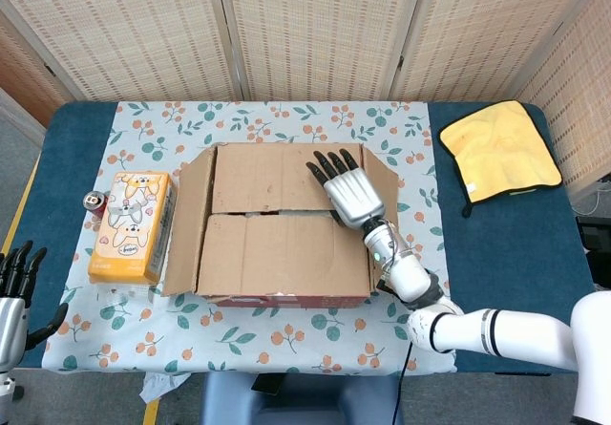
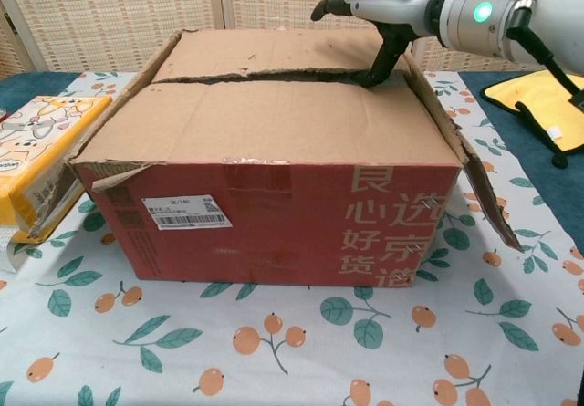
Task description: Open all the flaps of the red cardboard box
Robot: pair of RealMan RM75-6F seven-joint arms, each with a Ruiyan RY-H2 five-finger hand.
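Observation:
The red cardboard box (image 1: pixel 277 253) stands mid-table, its red front (image 2: pixel 274 219) facing the chest view. Its two long top flaps lie shut, meeting at a ragged seam (image 2: pixel 265 77). The short left flap (image 1: pixel 188 220) and the short right flap (image 2: pixel 474 178) hang outward. My right hand (image 1: pixel 347 192) hovers flat over the right end of the far flap (image 1: pixel 267 177), fingers spread. Its thumb (image 2: pixel 381 59) reaches down to the seam. My left hand (image 1: pixel 13 296) is off the table's near left corner, fingers apart, holding nothing.
An orange tissue pack (image 1: pixel 132 226) lies left of the box, close to the hanging left flap, with a small can (image 1: pixel 94 201) beside it. A yellow cloth (image 1: pixel 498 150) lies at the far right. Woven screens stand behind the table.

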